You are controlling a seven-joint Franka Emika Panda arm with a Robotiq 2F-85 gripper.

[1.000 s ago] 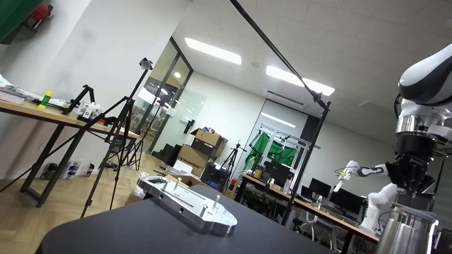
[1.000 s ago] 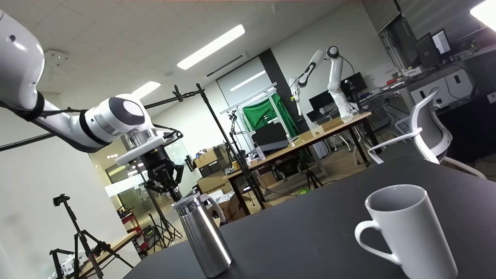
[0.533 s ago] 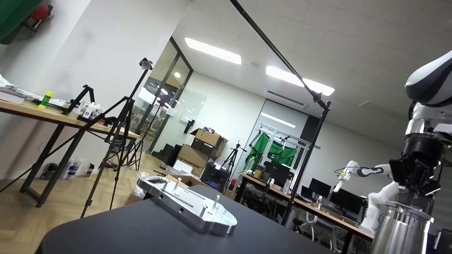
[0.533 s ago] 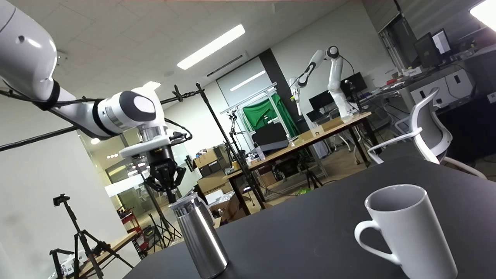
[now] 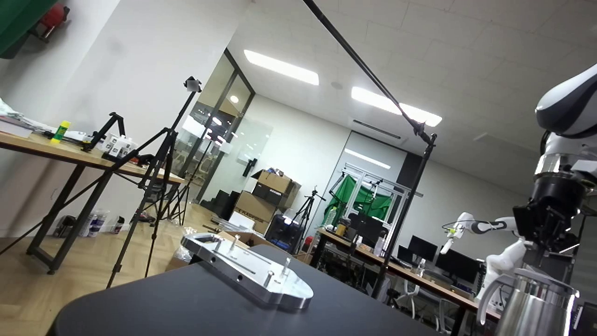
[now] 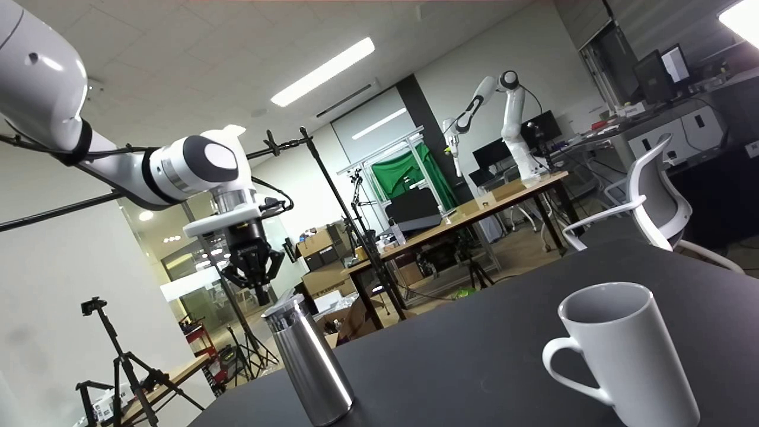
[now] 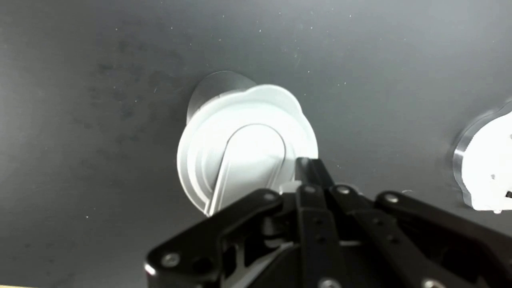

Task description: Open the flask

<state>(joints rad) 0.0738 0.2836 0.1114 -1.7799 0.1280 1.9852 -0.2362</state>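
The flask is a shiny silver cylinder [image 6: 314,367] standing on the dark table; it also shows at the right edge of an exterior view [image 5: 536,308]. Its handle [image 5: 489,298] points left there. In the wrist view its pale round lid [image 7: 256,148] has a long rounded tab running down under the gripper. My gripper [image 7: 309,161] has its fingertips together with nothing visible between them. In an exterior view the gripper [image 6: 262,295] hangs just above the lid's edge. I cannot tell whether the tips touch the lid.
A white mug [image 6: 628,356] stands on the dark table [image 6: 462,350]. A flat metal device with upright pegs [image 5: 247,270] lies on the table and shows at the wrist view's right edge [image 7: 486,168]. A black boom stand [image 5: 406,205] rises behind the table.
The flask has turned: its handle went out of sight on the right in an exterior view and now shows at left in an exterior view. My gripper shifted sideways, then rose slightly.
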